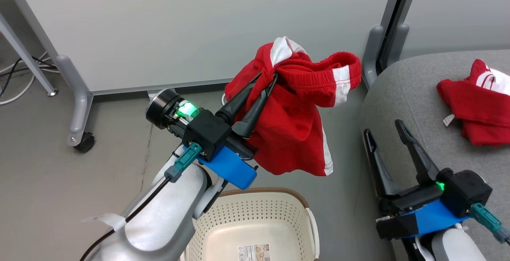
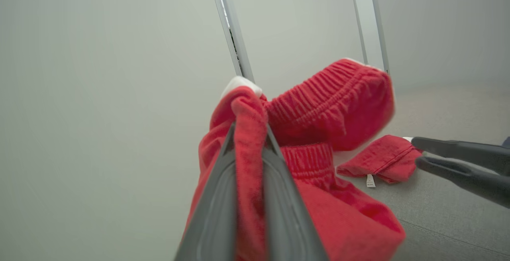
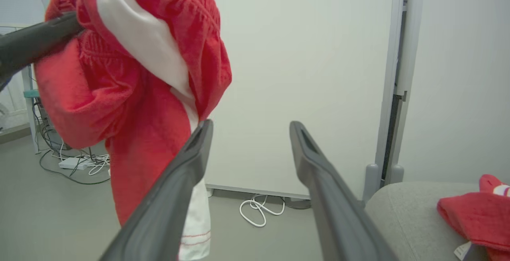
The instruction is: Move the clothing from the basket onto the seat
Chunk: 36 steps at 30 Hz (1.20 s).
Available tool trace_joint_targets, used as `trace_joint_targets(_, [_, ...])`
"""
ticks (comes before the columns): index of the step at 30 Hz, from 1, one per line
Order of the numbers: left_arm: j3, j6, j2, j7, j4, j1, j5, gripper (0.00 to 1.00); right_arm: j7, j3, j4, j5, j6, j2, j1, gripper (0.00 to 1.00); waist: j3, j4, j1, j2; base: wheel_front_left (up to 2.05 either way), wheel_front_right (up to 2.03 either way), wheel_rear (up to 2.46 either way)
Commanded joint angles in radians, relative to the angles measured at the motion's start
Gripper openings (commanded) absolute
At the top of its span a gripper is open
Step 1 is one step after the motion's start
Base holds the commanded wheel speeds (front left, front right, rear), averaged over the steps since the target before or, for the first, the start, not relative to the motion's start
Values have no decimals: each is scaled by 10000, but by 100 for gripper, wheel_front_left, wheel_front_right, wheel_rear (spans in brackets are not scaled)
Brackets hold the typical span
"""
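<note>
- Bunched red garment (image 1: 295, 125) pinched near its ribbed waistband, hanging in the air with long axis running roughly straight down from waistband to hem
- Waistband loop (image 2: 334, 97) flopped over to the robot's right, pointing toward the seat (image 1: 414, 89); white side stripe running down the hanging edge to the hem
- Left tool (image 1: 267, 78) narrow, clamped on a fold of that garment, fingers aimed up and to the right in the head view
- Hanging over grey floor (image 1: 59, 181), beyond the far rim of the basket (image 1: 279, 197) and left of the seat, touching neither
- Cream basket low in the head view under the left forearm, perforated wall and brown rim showing, label visible in its base
- Second red garment (image 1: 478, 109) lying crumpled on the grey seat, well apart from the held one; small white tag at its near left corner; long axis hard to tell
- Right tool (image 1: 382, 127) spread wide, gripping nothing, over the seat's near edge, fingers pointing away from the robot toward the white partition panel (image 1: 199, 26)
- White cables (image 3: 259, 213) on the floor at the panel's foot
</note>
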Motion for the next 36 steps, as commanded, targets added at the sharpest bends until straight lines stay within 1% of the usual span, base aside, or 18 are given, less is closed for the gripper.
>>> trace_joint_targets(1, [53, -53, -29, -47, -39, 93, 102, 0, -38, 391, 39, 169, 5, -271, -275, 100, 6, 12, 0, -1, 0, 0, 0])
trace_joint_targets(5, [-2, -143, -122, -47, -90, 32, 229, 0, -38, 1256, 302, 486, 5, -854, -753, 100, 23, 67, 0, -1, 0, 0, 0])
trace_joint_targets(7, [-42, -179, -185, -47, -115, 7, 275, 0, -38, 1755, 585, 788, 5, -1171, -1068, 100, 32, 130, 0, -1, 0, 0, 0])
trace_joint_targets(11, [-167, -273, -336, -47, -83, -15, 375, 0, -38, 3014, 1183, 1359, 3, -2032, -1858, 100, 22, 316, 0, -1, 0, 0, 0])
trace_joint_targets(15, [-370, -360, -503, -47, -107, -29, 476, 0, -38, 3871, 1804, 1924, 3, -2592, -2559, 100, -22, 522, 0, -1, 0, 0, 0])
trace_joint_targets(20, [-625, -450, -662, -47, -224, -91, 565, 0, -36, 5087, 2503, 2874, 3, -3028, -3299, 100, -45, 765, 0, -1, 0, 0, 0])
trace_joint_targets(24, [-796, -502, -724, -47, -285, -162, 561, 0, -38, 6211, 2701, 3754, 5, -3266, -3958, 100, -37, 903, 0, -1, 0, 0, 0])
trace_joint_targets(29, [-902, -543, -738, -47, -299, -171, 529, 0, -38, 6775, 2882, 4457, 5, -3288, -4460, 100, -30, 1013, 0, -1, 0, 0, 0])
trace_joint_targets(30, [-906, -540, -732, -49, -303, -165, 523, 0, -38, 6843, 2950, 4577, 5, -3260, -4475, 48, -32, 1031, 0, -1, 0, 0, 0])
trace_joint_targets(31, [-904, -546, -711, -47, -296, -155, 520, 0, -38, 6904, 2989, 4656, 3, -3233, -4492, 0, -38, 1044, 0, -1, 0, 0, 0])
trace_joint_targets(36, [-818, -566, -613, -47, -249, -124, 529, 0, -38, 6929, 2944, 4902, 3, -3169, -4365, 0, -81, 1038, 0, -1, 0, 0, 0])
